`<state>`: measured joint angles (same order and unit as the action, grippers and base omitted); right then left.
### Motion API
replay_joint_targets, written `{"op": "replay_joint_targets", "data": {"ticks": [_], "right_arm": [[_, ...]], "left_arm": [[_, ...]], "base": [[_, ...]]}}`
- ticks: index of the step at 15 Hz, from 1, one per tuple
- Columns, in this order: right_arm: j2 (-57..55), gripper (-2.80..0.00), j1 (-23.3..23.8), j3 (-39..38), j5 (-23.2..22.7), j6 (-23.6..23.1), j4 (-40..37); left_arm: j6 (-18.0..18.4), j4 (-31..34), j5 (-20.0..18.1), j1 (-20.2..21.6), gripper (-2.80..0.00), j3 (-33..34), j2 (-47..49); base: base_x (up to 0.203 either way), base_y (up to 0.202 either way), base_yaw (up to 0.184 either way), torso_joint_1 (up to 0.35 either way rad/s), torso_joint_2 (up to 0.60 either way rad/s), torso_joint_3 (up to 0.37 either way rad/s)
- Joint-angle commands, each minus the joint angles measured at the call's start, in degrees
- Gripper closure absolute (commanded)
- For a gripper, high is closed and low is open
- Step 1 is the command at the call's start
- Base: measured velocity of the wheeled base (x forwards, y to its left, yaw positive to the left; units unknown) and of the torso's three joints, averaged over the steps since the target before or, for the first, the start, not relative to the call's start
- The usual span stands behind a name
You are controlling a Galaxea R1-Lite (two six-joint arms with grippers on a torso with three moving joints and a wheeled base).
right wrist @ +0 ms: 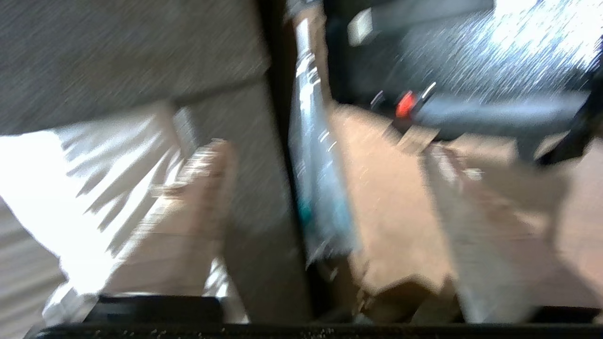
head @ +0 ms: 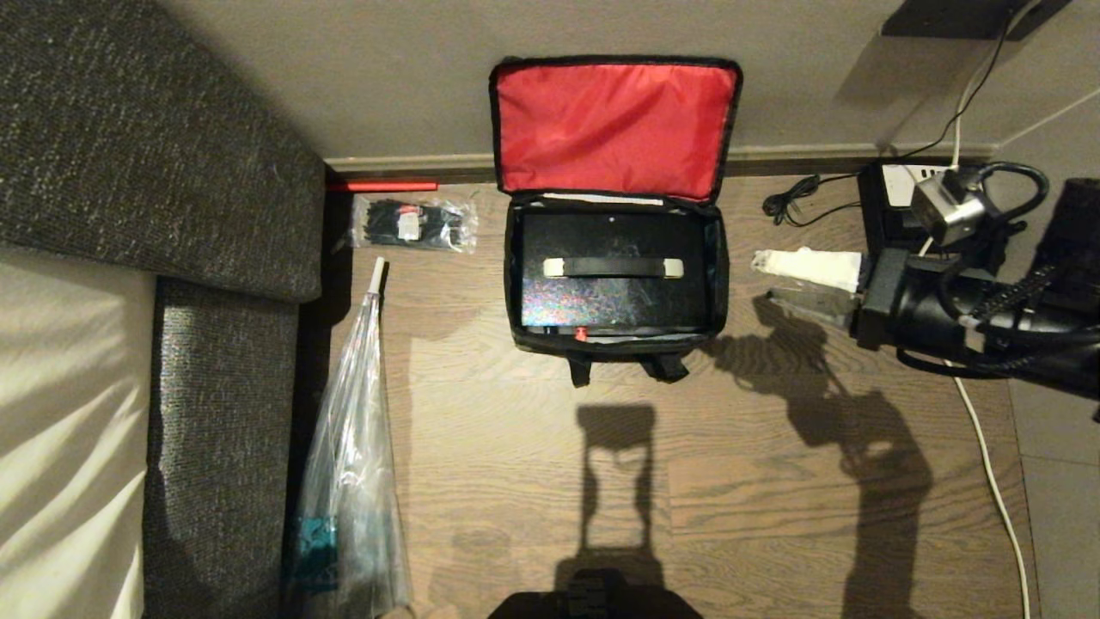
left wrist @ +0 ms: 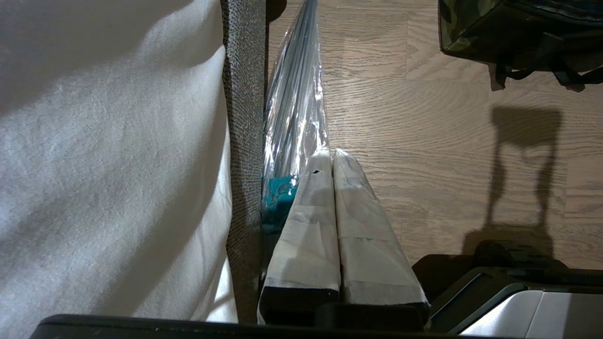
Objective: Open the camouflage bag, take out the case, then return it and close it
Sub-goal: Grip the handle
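The camouflage bag (head: 513,275) stands open on the wooden floor against the wall, its red-lined lid (head: 614,120) leaning back. The black case (head: 614,301) lies inside it, handle (head: 613,267) up and small red latch (head: 581,334) at the near edge. My right gripper (head: 763,277) hovers just right of the bag, pointing towards it, open and holding nothing. Its wrist view is smeared by motion, showing the red latch (right wrist: 406,104) and two fingers set wide apart. My left gripper (left wrist: 330,153) is shut and empty, low beside the sofa, with a corner of the bag (left wrist: 471,23) beyond it.
A grey sofa (head: 172,172) with a white sheet (head: 69,413) fills the left side. Beside it lie a folded clear umbrella, a packet of black ties (head: 412,223) and a red stick (head: 382,185). A power strip (head: 894,185) and cables (head: 997,481) lie at the right.
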<state>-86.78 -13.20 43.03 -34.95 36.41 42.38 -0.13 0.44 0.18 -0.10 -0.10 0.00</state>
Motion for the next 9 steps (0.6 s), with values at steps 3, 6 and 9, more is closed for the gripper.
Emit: {"op": "replay_joint_targets", "data": {"ticks": [3,6,9], "right_arm": [[14.82,0.0,0.02,-9.39,-1.48,0.2,-3.35],[21.46,0.0,0.01,-13.13,-0.88,-1.28,-14.2],[30.02,0.0,0.04,-14.3,3.6,-8.02,-30.91]], "left_arm": [[-0.04,0.0,0.0,0.01,0.0,0.01,-0.09],[-0.04,0.0,0.0,0.01,0.0,0.01,-0.09],[-0.04,0.0,0.0,0.01,0.0,0.01,-0.09]], "base": [[0.0,0.0,0.0,0.0,0.0,0.0],[0.0,0.0,0.0,0.0,0.0,0.0],[0.0,0.0,0.0,0.0,0.0,0.0]]}}
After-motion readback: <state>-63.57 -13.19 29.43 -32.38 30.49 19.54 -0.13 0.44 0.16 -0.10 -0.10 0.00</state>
